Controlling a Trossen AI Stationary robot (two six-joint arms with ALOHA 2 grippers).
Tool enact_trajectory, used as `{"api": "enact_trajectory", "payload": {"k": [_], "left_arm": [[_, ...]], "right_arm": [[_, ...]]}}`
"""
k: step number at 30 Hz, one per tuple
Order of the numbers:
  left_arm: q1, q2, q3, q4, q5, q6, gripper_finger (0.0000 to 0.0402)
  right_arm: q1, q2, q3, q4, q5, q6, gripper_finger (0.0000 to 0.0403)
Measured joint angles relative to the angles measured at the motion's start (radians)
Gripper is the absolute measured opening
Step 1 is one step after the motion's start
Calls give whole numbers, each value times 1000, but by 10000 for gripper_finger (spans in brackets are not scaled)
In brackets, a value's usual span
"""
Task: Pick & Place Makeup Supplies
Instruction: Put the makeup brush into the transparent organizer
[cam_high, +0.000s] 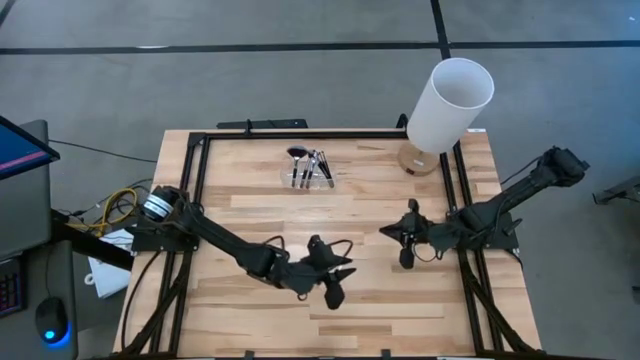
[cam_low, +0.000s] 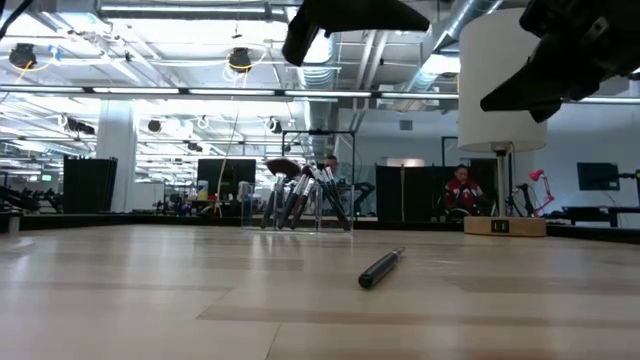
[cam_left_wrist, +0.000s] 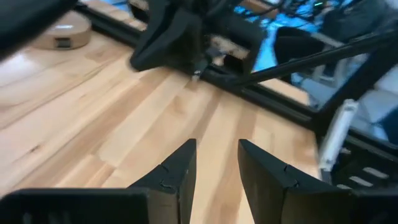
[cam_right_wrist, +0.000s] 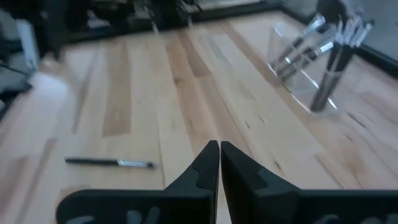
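Several black-handled makeup brushes (cam_high: 308, 166) stand tilted in a small clear holder (cam_right_wrist: 311, 93) near the table's far edge. One more brush (cam_low: 380, 267) lies flat on the wood, also seen in the right wrist view (cam_right_wrist: 109, 162). I cannot pick it out in the high view. My left gripper (cam_high: 345, 280) hovers open over the near middle of the table (cam_left_wrist: 217, 144). My right gripper (cam_high: 385, 232) hangs shut and empty to its right (cam_right_wrist: 219, 144), with the loose brush on the wood ahead of it, toward the near side.
A tall white cylinder (cam_high: 450, 103) stands on a round wooden base at the far right corner. A black frame (cam_high: 200, 170) runs along the table's left, far and right sides. Bare wood (cam_high: 250, 215) lies between the holder and the grippers.
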Motion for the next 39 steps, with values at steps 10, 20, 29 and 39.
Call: {"api": "enact_trajectory", "payload": {"k": [10, 20, 29, 39], "left_arm": [[9, 76, 60, -90, -11, -154, 115], [72, 136, 195, -454, 86, -331, 115], [129, 135, 313, -760, 216, -485, 111], [156, 213, 324, -769, 403, -516, 93]], "right_arm": [[54, -5, -89, 189, -19, -117, 8], [54, -6, -89, 181, -34, -160, 8], [52, -6, -89, 124, -31, -160, 8], [52, -5, -88, 110, -26, -160, 8]]}}
